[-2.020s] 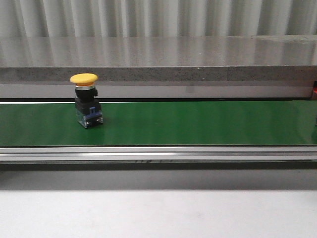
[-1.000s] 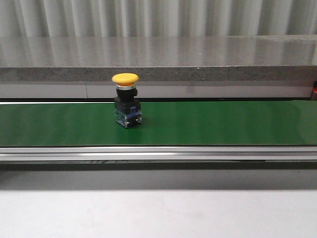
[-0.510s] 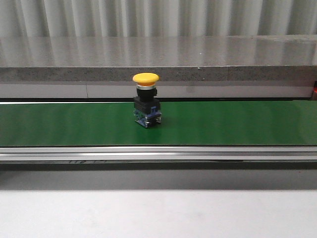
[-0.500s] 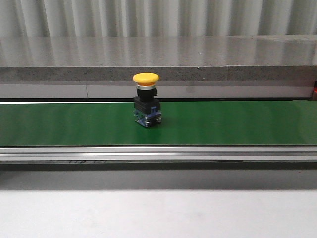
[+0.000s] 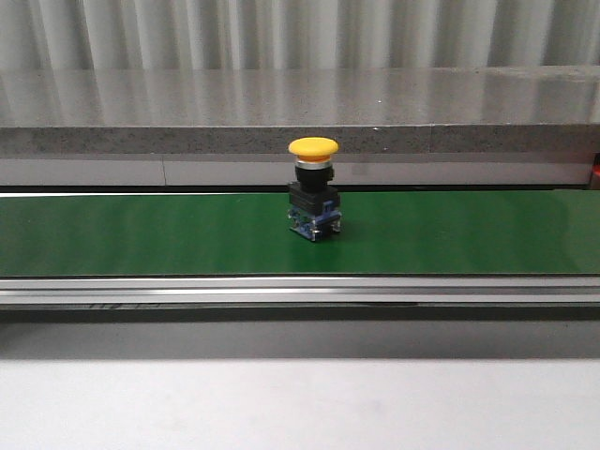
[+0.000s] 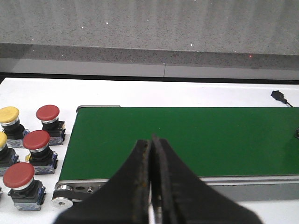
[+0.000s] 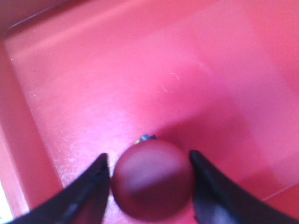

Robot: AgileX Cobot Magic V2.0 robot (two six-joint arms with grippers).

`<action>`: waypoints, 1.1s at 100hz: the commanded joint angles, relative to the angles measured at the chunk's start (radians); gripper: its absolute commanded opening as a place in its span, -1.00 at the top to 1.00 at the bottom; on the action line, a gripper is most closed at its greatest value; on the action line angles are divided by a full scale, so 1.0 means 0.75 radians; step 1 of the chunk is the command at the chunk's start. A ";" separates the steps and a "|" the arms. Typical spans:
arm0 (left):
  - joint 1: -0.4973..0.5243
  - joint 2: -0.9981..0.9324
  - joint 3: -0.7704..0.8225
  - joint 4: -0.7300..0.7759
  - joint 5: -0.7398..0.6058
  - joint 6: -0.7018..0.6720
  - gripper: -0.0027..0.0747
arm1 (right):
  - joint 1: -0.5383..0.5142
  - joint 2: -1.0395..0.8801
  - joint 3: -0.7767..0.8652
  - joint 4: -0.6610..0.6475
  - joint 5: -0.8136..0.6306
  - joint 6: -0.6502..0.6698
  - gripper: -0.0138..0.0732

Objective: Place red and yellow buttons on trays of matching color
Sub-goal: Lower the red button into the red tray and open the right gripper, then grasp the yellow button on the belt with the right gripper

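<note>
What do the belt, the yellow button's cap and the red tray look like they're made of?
Belt: matte green, likely rubber or PVC; flat, no glare.
Yellow button cap: smooth, probably plastic, with a silvery collar beneath that looks metallic.
Red tray: glossy, likely moulded plastic; it shows soft sheen and fine scuffs.

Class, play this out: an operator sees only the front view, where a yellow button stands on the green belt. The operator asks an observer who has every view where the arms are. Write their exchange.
Observer: The right gripper is over the red tray.
Operator: Carrying anything?
Observer: A red button sits between its fingers; I cannot tell if they grip it.
Operator: And the left?
Observer: The left gripper is shut and empty, above the belt's end, where spare buttons wait.
</note>
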 commanded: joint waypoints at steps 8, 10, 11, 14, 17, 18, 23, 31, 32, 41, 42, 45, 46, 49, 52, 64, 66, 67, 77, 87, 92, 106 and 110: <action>-0.010 0.012 -0.031 -0.002 -0.100 0.003 0.98 | 0.001 -0.070 -0.044 0.001 -0.068 -0.002 -0.64; -0.010 0.012 -0.031 -0.002 -0.100 0.003 0.98 | 0.001 -0.075 -0.044 0.001 -0.067 -0.002 -0.66; -0.010 0.012 -0.031 -0.002 -0.100 0.003 0.98 | 0.001 -0.076 -0.044 0.001 -0.066 -0.002 -0.67; -0.010 0.012 -0.031 -0.002 -0.100 0.003 0.98 | 0.001 -0.084 -0.044 0.001 -0.062 -0.002 -0.66; -0.010 0.012 -0.031 -0.002 -0.100 0.003 0.98 | 0.001 -0.094 -0.044 0.001 -0.057 -0.002 -0.66; -0.010 0.012 -0.031 -0.002 -0.100 0.003 0.98 | 0.001 -0.098 -0.044 0.001 -0.055 -0.002 -0.66; -0.010 0.012 -0.031 -0.002 -0.100 0.003 0.98 | 0.001 -0.122 -0.044 0.001 -0.045 -0.002 -0.66; -0.010 0.012 -0.031 -0.002 -0.100 0.003 0.98 | 0.001 -0.181 -0.044 0.001 -0.029 -0.002 -0.66; -0.010 0.012 -0.031 -0.002 -0.100 0.003 0.98 | 0.001 -0.186 -0.044 0.001 -0.027 -0.002 -0.66; -0.010 0.012 -0.031 -0.002 -0.100 0.003 0.98 | 0.008 -0.259 -0.044 0.001 -0.001 -0.002 -0.66; -0.010 0.012 -0.031 -0.002 -0.100 0.003 0.98 | 0.010 -0.265 -0.044 0.001 0.003 -0.002 -0.66; -0.010 0.012 -0.031 -0.002 -0.100 0.003 0.98 | 0.015 -0.294 -0.044 0.001 0.022 -0.002 -0.66; -0.010 0.012 -0.031 -0.002 -0.100 0.003 0.98 | 0.017 -0.301 -0.044 0.001 0.026 -0.002 -0.66; -0.010 0.012 -0.031 -0.002 -0.100 0.003 0.98 | 0.023 -0.324 -0.042 0.001 0.043 -0.002 -0.66; -0.010 0.012 -0.031 -0.002 -0.100 0.003 0.98 | 0.032 -0.355 -0.039 0.001 0.061 -0.005 -0.66; -0.010 0.012 -0.031 -0.002 -0.100 0.003 0.98 | 0.080 -0.468 -0.007 0.001 0.132 -0.038 -0.66; -0.010 0.012 -0.031 -0.002 -0.100 0.003 0.98 | 0.086 -0.492 0.004 0.001 0.137 -0.045 -0.66; -0.010 0.012 -0.031 -0.002 -0.100 0.003 0.98 | 0.094 -0.499 0.009 0.001 0.140 -0.047 -0.66; -0.010 0.012 -0.031 -0.002 -0.100 0.003 0.98 | 0.147 -0.616 0.091 0.001 0.149 -0.056 -0.66; -0.010 0.012 -0.031 -0.002 -0.100 0.003 0.98 | 0.209 -0.744 0.214 0.001 0.152 -0.056 -0.66; -0.010 0.012 -0.031 -0.002 -0.100 0.003 0.98 | 0.250 -0.801 0.276 0.001 0.160 -0.056 -0.66; -0.010 0.012 -0.031 -0.002 -0.100 0.003 0.98 | 0.368 -0.952 0.441 0.001 0.200 -0.080 -0.66; -0.010 0.012 -0.031 -0.002 -0.100 0.003 0.98 | 0.398 -0.984 0.477 0.001 0.215 -0.090 -0.66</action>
